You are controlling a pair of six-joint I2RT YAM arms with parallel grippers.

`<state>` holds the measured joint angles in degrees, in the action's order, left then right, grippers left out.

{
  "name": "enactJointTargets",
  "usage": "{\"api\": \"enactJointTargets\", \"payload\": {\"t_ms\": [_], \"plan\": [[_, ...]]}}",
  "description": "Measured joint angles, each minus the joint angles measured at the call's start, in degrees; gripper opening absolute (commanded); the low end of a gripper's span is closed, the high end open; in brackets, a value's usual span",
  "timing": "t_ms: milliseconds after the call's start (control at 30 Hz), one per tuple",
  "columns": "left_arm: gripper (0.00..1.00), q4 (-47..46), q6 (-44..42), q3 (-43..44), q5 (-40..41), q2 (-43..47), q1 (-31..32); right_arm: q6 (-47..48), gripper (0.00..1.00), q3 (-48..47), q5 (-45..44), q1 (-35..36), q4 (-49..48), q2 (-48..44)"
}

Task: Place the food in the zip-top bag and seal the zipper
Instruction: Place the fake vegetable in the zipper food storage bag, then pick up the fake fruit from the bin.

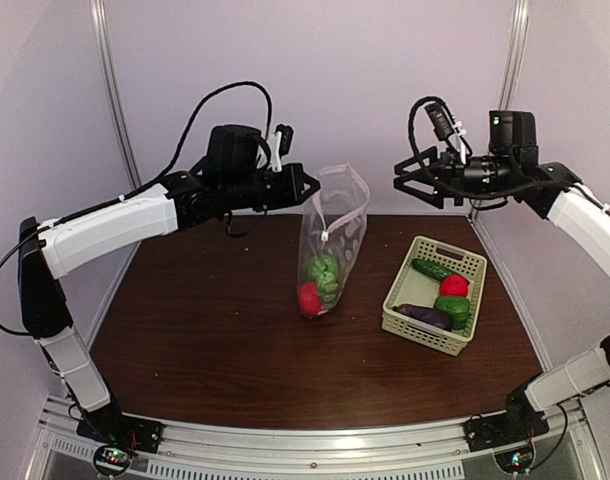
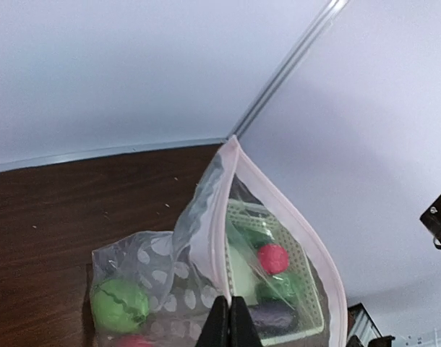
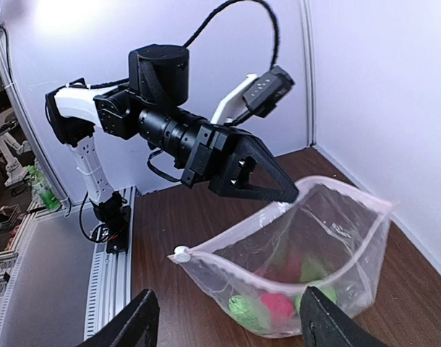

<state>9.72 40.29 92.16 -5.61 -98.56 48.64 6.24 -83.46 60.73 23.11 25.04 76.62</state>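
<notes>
Left gripper (image 1: pixel 313 187): fingers (image 2: pixel 220 329) pressed together on the rim of the zip-top bag (image 1: pixel 335 225), held high over the table (image 1: pixel 205 340).
Zip-top bag: hangs straight down from the left fingertips; bottom at or just above the tabletop, cannot tell which.
Zipper (image 3: pixel 231 233): pale pink strip, unsealed, mouth gaping; 1 side pinched between the left fingers, the other side bowing away from them.
Slider (image 3: pixel 181 253): small white tab at the end of the mouth farthest from the left fingertips.
Food in the bag: bagged green piece (image 1: pixel 323 270) and bagged red piece (image 1: pixel 310 298), both at the bottom, well below the left fingertips.
Right gripper (image 1: pixel 400 180): fingers (image 3: pixel 137 322) spread wide, nothing between them; level with the bag's mouth, pointed at it, near but apart.
Basket (image 1: pixel 465 262): pale green, perforated, on the table below the right fingers.
Food in the basket: 4 pieces, namely long green piece (image 1: pixel 430 268), red round piece (image 1: pixel 453 285), knobbly green piece (image 1: pixel 452 308), dark purple piece (image 1: pixel 425 315); all well below the right fingers, untouched.
</notes>
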Motion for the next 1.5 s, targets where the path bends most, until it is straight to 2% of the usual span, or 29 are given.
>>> {"api": "enactJointTargets", "payload": {"t_ms": [133,233,300,433,533,600,633,833,1033,1500], "plan": [[0.00,1.5,-5.1,1.6,8.4,0.8,1.8,-2.2,0.68,1.0,2.8,-9.8,-1.2,-3.0],[0.00,2.3,-6.8,1.2,8.4,0.6,5.3,0.0,0.67,3.3,2.7,-17.3,0.7,-3.5],[0.00,1.6,-6.8,-1.2,7.8,0.7,6.7,4.7,0.65,3.6,-0.8,-19.4,5.6,-1.6],[0.00,1.6,-6.5,-6.7,6.8,0.6,6.8,14.3,0.62,3.6,-11.5,-19.6,15.2,4.4],[0.00,1.7,-6.1,-8.3,5.7,0.5,6.5,19.3,0.71,3.9,-20.8,-19.6,21.0,8.9],[0.00,1.3,-5.9,-8.4,5.4,0.5,6.5,21.9,0.84,4.3,-26.6,-19.6,24.3,10.4],[0.00,1.0,-5.7,-8.5,5.3,0.5,6.5,23.0,0.86,4.5,-29.3,-19.6,25.9,10.7],[0.00,-0.5,-4.8,-9.4,4.7,0.5,6.5,25.8,0.88,8.5,-41.4,-19.1,29.1,10.7],[0.00,-0.7,-4.2,-9.6,4.7,0.5,6.5,26.2,0.89,10.4,-46.3,-18.9,30.5,12.3],[0.00,-0.6,-3.7,-9.6,4.7,0.5,6.5,22.1,0.85,10.8,-48.9,-18.3,26.1,20.2]]}}
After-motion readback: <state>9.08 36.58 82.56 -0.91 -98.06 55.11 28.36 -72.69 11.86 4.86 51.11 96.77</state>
